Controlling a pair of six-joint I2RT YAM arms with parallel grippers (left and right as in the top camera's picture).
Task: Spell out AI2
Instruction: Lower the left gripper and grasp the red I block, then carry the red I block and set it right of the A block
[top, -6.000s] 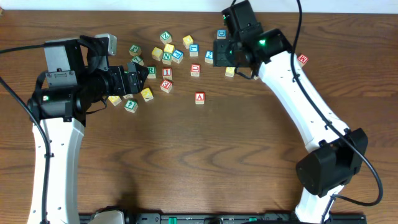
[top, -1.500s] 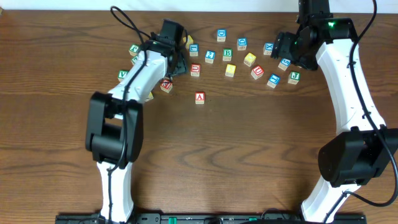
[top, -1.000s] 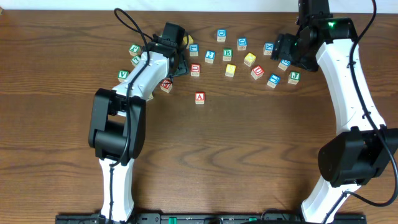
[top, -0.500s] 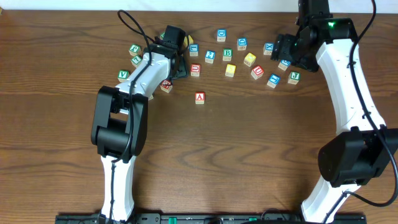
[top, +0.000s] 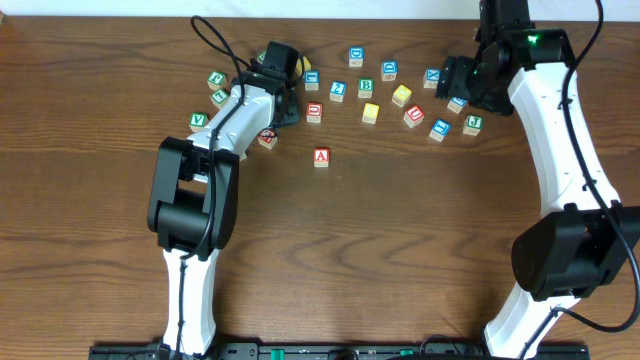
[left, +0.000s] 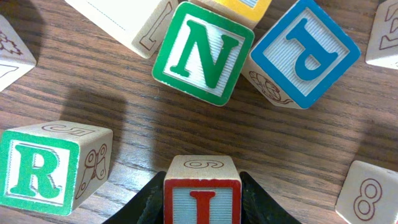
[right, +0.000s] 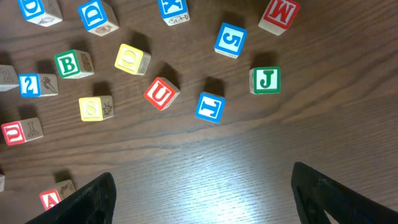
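Observation:
The red I cube (left: 202, 198) sits on the table between the black fingers (left: 144, 204) of my left gripper (left: 202, 208), which is shut on it. In the overhead view the left gripper (top: 284, 108) covers that cube, at the left cluster of blocks. The red A cube (top: 321, 156) stands alone on bare wood below the cluster, and its corner shows in the right wrist view (right: 52, 198). The blue 2 cube (top: 338, 90) lies in the upper row, also the blue 2 cube (right: 29, 84). My right gripper (right: 202, 199) hangs open over bare wood near the right cluster (top: 462, 82).
Around the left gripper lie a green N (left: 203, 53), a blue P (left: 305, 53) and a green R (left: 37, 171). Below the right wrist are a red U (right: 161, 93), a blue T (right: 209, 107), a green J (right: 265, 80) and a yellow S (right: 93, 107).
My left gripper's jaws have closed onto the red I cube after a large move down and across to the cluster. The right arm has moved to the right and its gripper has opened wider.

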